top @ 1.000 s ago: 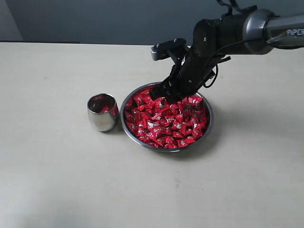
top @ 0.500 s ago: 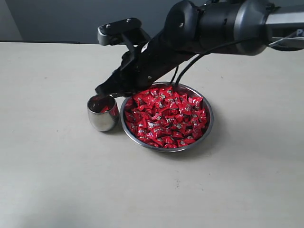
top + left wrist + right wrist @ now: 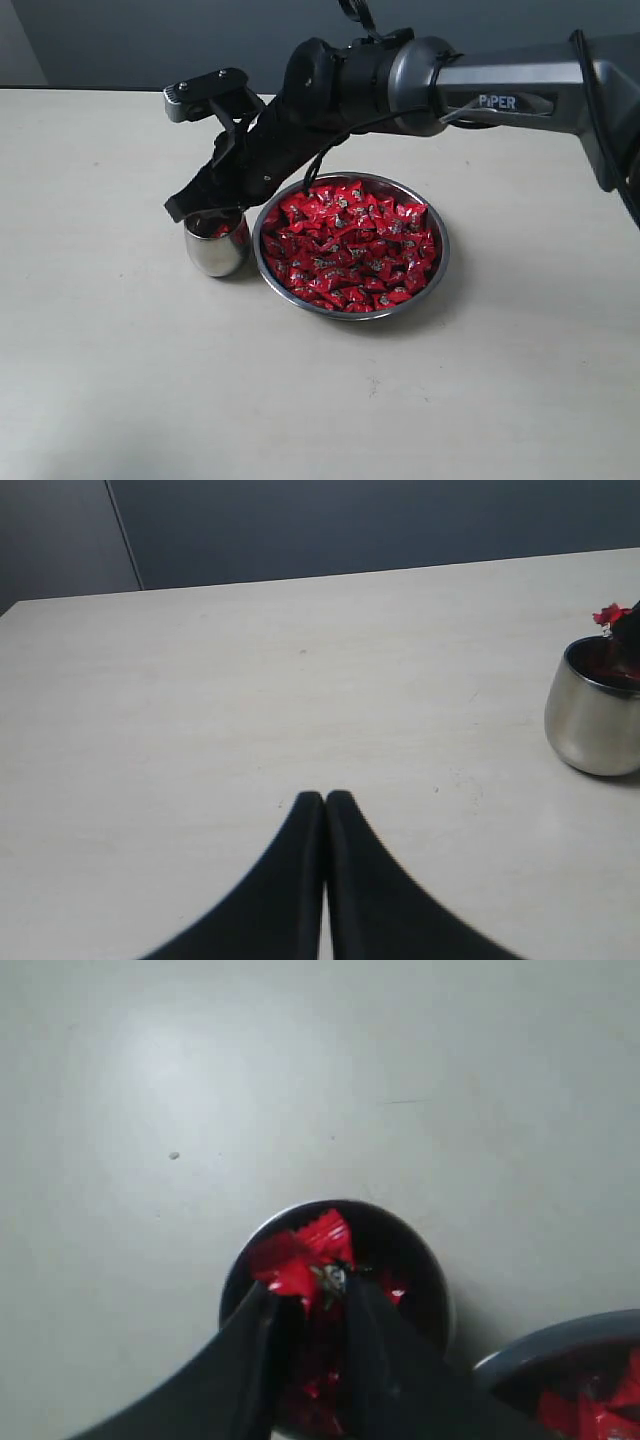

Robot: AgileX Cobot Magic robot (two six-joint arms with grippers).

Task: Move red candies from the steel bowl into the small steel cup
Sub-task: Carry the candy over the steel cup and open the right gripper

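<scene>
The steel bowl (image 3: 441, 262), heaped with red candies (image 3: 350, 245), sits mid-table. The small steel cup (image 3: 215, 252) stands just left of it with a few red candies inside. My right gripper (image 3: 186, 208) reaches across from the right and hangs right above the cup's mouth. In the right wrist view that gripper (image 3: 308, 1295) is letting go of a red candy (image 3: 298, 1254) over the cup (image 3: 425, 1260). The left wrist view shows my left gripper (image 3: 325, 798) shut and empty, well above the table, with the cup (image 3: 592, 720) off to one side.
The pale tabletop (image 3: 120, 380) stretches wide around bowl and cup. The right arm's dark links (image 3: 400, 75) span the space above the bowl's back edge. A dark wall (image 3: 150, 40) stands behind the table's far edge.
The right gripper rose out of the bowl with a candy and swung left, from over the bowl to over the cup.
</scene>
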